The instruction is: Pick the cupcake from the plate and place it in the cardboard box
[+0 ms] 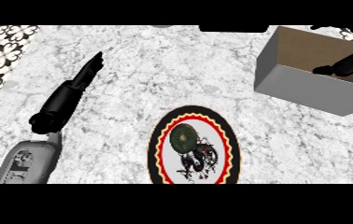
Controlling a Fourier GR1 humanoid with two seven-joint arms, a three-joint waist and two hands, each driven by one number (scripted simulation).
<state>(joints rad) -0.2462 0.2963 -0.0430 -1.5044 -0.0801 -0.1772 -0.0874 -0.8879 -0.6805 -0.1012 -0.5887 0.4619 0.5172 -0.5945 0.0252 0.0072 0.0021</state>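
A cupcake point(183, 138) with a dark green top sits on the left part of a round plate point(228, 139) with a black and red rim, near the view's lower middle. The cardboard box point(303, 85) stands open at the upper right, grey outside and brown inside. My left hand point(81, 80) lies at the left over the counter, fingers straight and pointing away, holding nothing. Only a black part of my right hand point(335, 67) shows at the right edge, over the box's opening and far from the cupcake.
The counter point(172, 73) is grey marble. A flat black object point(233, 28) lies at the far edge next to the box. A black-and-white patterned patch point(14, 45) fills the upper left corner.
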